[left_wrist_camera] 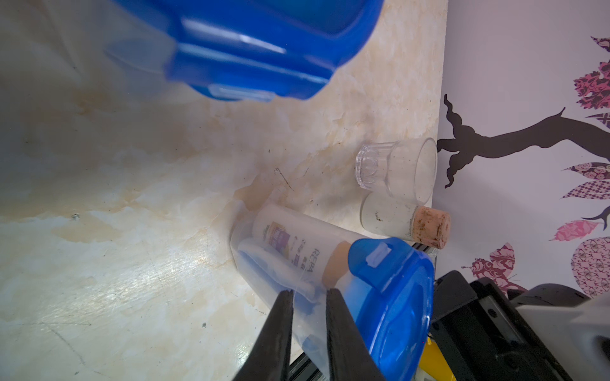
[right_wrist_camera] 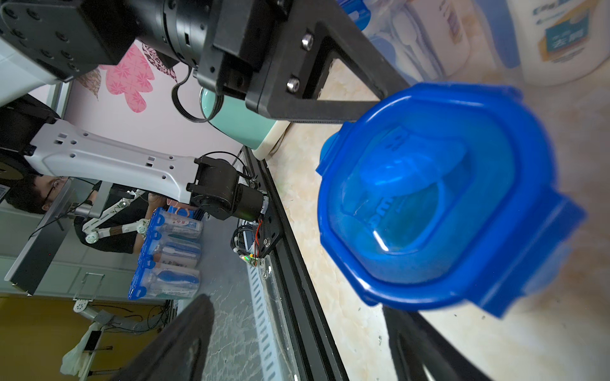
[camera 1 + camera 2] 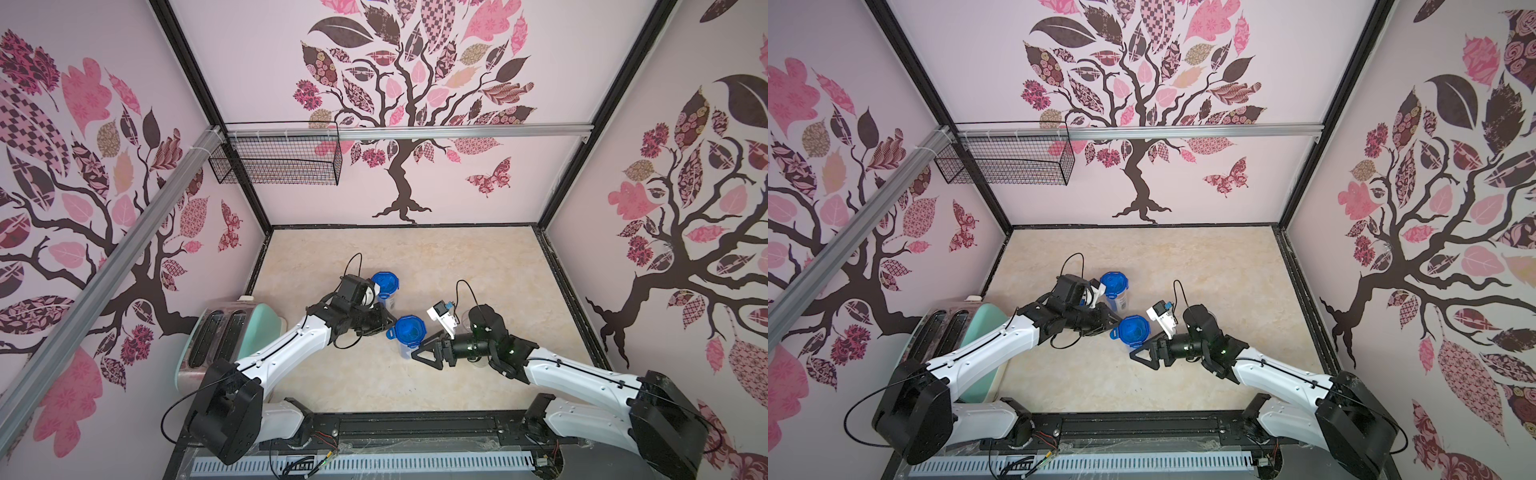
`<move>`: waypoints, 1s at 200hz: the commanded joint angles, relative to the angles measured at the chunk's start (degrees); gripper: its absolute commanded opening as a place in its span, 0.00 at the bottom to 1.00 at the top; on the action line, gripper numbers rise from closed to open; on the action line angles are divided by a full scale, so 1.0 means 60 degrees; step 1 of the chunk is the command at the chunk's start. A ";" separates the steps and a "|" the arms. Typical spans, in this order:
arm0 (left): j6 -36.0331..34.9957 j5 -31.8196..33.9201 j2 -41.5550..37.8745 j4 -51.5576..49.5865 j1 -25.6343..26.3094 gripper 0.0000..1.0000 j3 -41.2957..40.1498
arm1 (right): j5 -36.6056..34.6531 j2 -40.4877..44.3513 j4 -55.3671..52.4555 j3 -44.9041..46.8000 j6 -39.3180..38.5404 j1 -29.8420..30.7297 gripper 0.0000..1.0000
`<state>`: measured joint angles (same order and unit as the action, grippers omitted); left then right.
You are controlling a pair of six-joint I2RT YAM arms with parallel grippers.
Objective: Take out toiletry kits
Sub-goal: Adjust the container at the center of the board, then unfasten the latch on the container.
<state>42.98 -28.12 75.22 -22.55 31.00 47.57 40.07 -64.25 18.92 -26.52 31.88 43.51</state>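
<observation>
Table (image 3: 478, 266): pale marble-look top under both grippers.
Toaster (image 3: 232, 328): well behind the left fingers, beside the left arm.
Left gripper (image 1: 308, 292): fingers nearly together with only a narrow gap. The tips are at the wall of the front jar. I cannot tell whether they pinch anything.
Right gripper (image 3: 417, 349): fingers spread wide, tips just beside the front jar, not closed on it.
Front jar (image 3: 409, 332): clear, blue clip lid on, between the two grippers.
Back jar (image 3: 384, 286): same kind, just beyond the left fingers.
Tumbler (image 1: 396, 171): past the front jar from the left fingers.
Cork-stoppered bottle (image 1: 406, 221): just beside the tumbler.
Toiletry kit (image 1: 264, 264): inside the front jar, straight ahead of the left fingers. It includes a white bottle (image 1: 290, 240) with a tan cap.
</observation>
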 commanded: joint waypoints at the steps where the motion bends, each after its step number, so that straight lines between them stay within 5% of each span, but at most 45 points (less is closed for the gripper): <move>1: -0.0214 0.0133 0.0105 -0.0048 0.0014 0.23 0.0248 | -0.0155 0.0043 0.0285 0.0127 -0.0063 0.0063 0.84; 60: -0.0451 0.1058 -0.0447 -0.1247 -0.0081 0.25 0.1057 | -0.0774 0.0609 -0.1149 0.0110 -0.1102 0.0031 0.89; 87: -0.0369 0.0600 -0.0903 -0.1165 -0.0062 0.25 0.1117 | -0.0883 0.0854 -0.1157 0.0273 -0.1112 -0.0116 0.90; 151: 0.1058 -0.1198 -0.0798 0.1538 0.1398 0.24 0.0893 | -0.0869 0.1355 -0.0479 0.0962 -0.0786 -0.1064 0.86; 200: 0.1274 -0.1217 -0.0327 0.2614 0.1483 0.16 0.0469 | -0.1224 0.1212 -0.0537 0.1160 -0.0876 -0.1076 0.85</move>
<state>49.58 -34.28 72.25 -11.70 39.81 51.90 34.00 -56.93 14.81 -19.90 26.98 37.30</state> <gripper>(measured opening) 0.183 0.857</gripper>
